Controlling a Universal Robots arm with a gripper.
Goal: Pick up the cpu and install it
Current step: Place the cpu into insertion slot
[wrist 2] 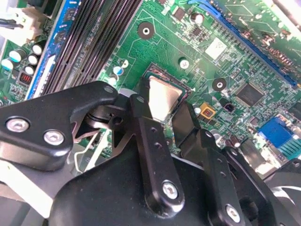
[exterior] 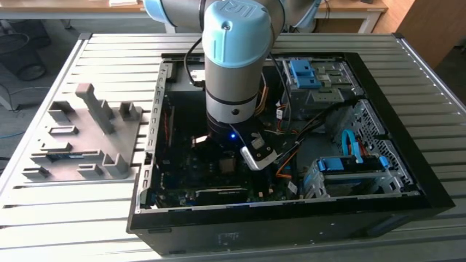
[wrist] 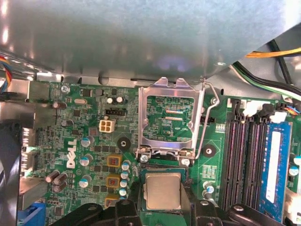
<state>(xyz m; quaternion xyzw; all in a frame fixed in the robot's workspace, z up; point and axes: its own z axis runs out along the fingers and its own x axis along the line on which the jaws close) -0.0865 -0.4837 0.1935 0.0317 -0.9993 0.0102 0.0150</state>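
Your gripper [wrist 2: 163, 107] works inside the open computer case [exterior: 291, 229], directly over the motherboard [wrist: 84, 136]. Just beyond its fingertips lies the flipped-open retention frame [wrist: 169, 89]. Between its fingers, clamped from both sides, the cpu [wrist: 162, 190] sits at the socket.

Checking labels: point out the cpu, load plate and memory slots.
cpu [wrist: 162, 190]: first wrist view, lid centre.
load plate [wrist: 169, 90]: first wrist view, metal rim.
memory slots [wrist: 247, 160]: first wrist view, black slot.
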